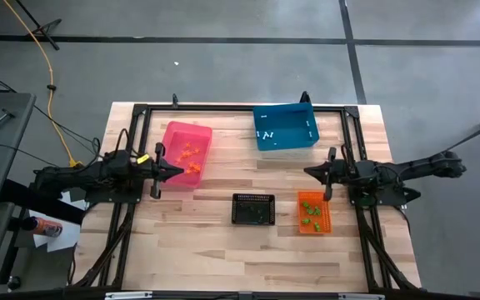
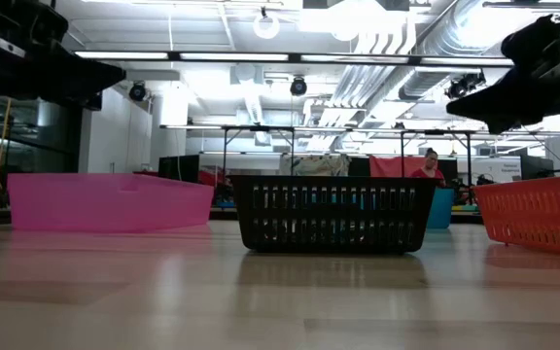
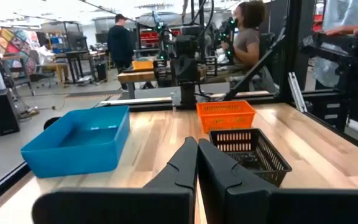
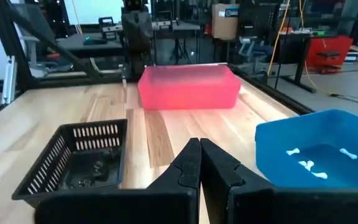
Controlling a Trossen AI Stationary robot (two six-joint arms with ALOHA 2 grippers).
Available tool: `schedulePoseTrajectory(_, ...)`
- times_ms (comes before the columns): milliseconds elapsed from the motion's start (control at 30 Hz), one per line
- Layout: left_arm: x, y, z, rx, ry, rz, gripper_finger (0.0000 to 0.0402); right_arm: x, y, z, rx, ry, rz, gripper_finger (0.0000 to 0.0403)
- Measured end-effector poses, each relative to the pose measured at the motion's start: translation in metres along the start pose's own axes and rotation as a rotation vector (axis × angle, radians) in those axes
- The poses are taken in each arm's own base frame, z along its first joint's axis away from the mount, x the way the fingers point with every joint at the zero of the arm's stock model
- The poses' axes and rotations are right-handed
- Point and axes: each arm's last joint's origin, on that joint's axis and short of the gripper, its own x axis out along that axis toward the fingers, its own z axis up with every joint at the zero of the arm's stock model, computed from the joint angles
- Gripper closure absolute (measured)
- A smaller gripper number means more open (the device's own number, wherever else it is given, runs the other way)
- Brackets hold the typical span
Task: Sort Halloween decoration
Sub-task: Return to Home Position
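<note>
The Halloween decoration lies sorted in bins: orange trinkets [image 1: 192, 152] in the pink bin [image 1: 184, 154], white ones [image 1: 267, 132] in the blue bin [image 1: 284, 126], green ones [image 1: 311, 208] in the orange bin [image 1: 312, 212]. A black basket [image 1: 252, 209] stands at the table's middle, with dark bits on its floor [image 4: 82, 174]. My left gripper [image 1: 180, 172] hovers shut beside the pink bin, pointing level toward the table's right. My right gripper [image 1: 308, 172] hovers shut above the orange bin's far end, pointing level toward the left. Neither holds anything.
The bins sit inside a black frame [image 1: 223, 108] along the table's edges. Bare wood lies along the near side of the table [image 1: 223, 258] and between the two grippers. People [image 3: 248, 37] stand in the room beyond.
</note>
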Motion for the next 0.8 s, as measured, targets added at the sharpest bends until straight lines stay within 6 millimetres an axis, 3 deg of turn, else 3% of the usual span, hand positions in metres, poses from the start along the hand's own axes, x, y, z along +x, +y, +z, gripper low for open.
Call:
schedulePoseTrajectory(333,0.000,0.000,0.000,0.000,0.002,0.009,0.0401,-0.016,-0.007,0.021,0.092,-0.247,-0.012,0.0402)
schedulePoseTrajectory(800,0.000,0.007,-0.001,0.001,0.012,0.099,0.0401,-0.012,-0.020,0.016,0.072,-0.203,-0.154,0.0402)
